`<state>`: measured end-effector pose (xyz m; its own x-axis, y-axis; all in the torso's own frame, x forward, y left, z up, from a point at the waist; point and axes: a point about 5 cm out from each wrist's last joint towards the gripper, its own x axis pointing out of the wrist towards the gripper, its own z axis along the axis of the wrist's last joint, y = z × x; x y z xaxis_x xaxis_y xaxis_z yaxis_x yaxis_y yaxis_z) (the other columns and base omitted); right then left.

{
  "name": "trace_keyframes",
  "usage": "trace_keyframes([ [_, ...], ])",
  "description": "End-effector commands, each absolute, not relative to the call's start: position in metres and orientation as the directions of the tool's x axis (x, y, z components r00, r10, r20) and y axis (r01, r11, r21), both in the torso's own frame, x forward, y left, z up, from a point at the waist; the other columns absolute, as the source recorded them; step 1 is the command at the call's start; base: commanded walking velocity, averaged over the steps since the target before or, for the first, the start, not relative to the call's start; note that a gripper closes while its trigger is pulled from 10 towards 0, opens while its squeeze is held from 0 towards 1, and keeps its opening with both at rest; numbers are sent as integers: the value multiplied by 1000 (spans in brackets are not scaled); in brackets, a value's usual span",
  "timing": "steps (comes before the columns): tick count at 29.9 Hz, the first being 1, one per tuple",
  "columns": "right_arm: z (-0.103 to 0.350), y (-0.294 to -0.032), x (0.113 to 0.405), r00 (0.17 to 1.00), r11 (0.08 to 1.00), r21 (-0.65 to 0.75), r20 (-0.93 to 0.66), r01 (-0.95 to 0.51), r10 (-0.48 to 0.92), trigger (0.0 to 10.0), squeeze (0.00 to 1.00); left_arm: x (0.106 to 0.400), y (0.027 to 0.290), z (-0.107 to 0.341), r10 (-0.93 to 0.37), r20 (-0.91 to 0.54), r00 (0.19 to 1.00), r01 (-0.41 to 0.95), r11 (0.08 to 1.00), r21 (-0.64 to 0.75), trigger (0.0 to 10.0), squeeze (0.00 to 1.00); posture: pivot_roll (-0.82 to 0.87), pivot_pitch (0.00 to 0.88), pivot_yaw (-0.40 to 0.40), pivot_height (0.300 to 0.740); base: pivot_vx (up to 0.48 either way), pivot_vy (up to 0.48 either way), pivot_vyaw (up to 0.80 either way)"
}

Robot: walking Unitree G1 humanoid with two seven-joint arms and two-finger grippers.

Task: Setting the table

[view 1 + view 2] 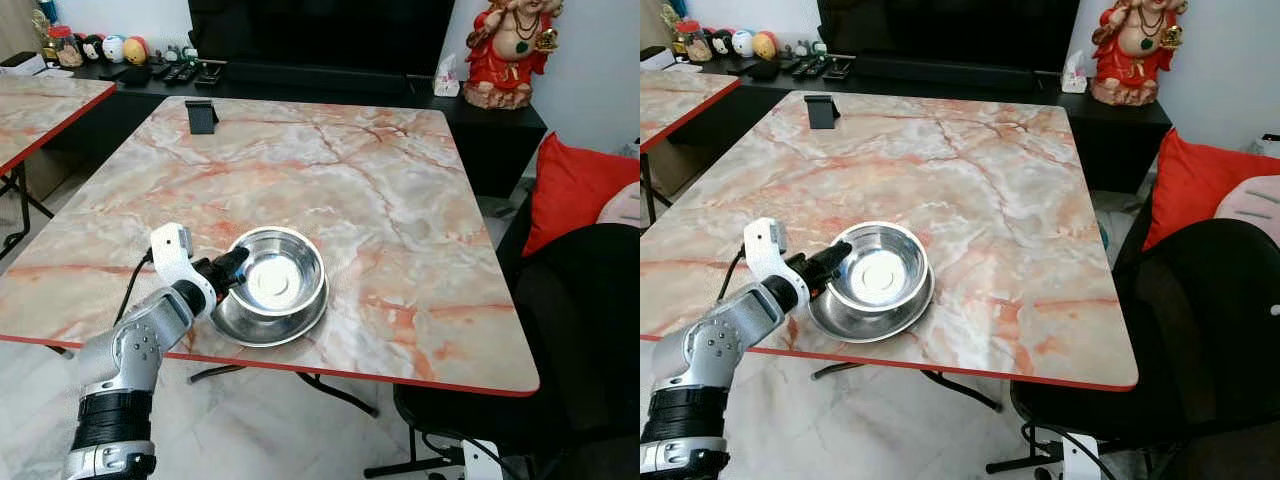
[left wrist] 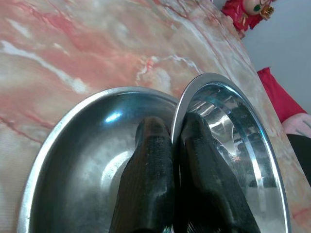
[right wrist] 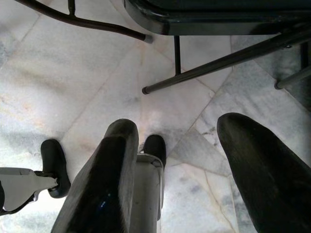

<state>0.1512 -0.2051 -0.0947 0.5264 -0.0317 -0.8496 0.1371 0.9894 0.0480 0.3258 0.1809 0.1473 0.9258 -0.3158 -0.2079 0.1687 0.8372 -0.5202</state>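
1. Left eye view: a marble-patterned table with a red edge takes up the middle. Near its front edge, a steel bowl is held above a wider steel plate. The left gripper reaches in from the robot's left and meets the bowl's rim on that side. A small black stand sits at the far end of the table. Behind it is a dark sideboard with a red figurine; a red cushion and a black chair are on the right.

2. Right eye view: the same scene, shifted a little. More of the chair's base and the marble floor under the table shows here.

3. Left wrist view: this close view shows what the head views cannot. The two black fingers are pressed together on the bowl's thin rim, one inside the bowl and one outside over the plate's shiny well.

4. Right wrist view: the right gripper hangs idle, pointed down at the floor, fingers spread wide apart with nothing between them. Black chair legs and a castor lie beyond.
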Motion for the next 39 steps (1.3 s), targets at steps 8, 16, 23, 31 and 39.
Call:
trace_keyframes([
  [8, -94, -206, 152, 525, 988, 52, -850, 146, -33, 10000, 0, 326, 177, 150, -320, -221, 921, 178, 853, -491, 10000, 0, 105, 0, -24, 740, 0, 0, 0],
  [16, -94, -206, 152, 524, 988, 54, -851, 144, -29, 10000, 0, 327, 180, 149, -291, -237, 927, 152, 868, -473, 10000, 0, 105, 0, -27, 740, 0, 0, 0],
  [23, -94, -206, 152, 523, 988, 57, -852, 141, -26, 10000, 0, 327, 179, 147, -288, -250, 924, 144, 870, -471, 10000, 0, 104, 0, -27, 740, 0, 0, 0],
  [31, -94, -206, 152, 524, 988, 59, -852, 141, -24, 10000, 0, 327, 179, 146, -286, -255, 924, 141, 873, -467, 10000, 0, 104, 0, -27, 740, 0, 0, 0],
  [39, -94, -206, 152, 523, 989, 58, -852, 138, -23, 10000, 0, 327, 178, 143, -281, -268, 922, 135, 879, -457, 10000, 0, 104, 0, -28, 740, 0, 0, 0],
])
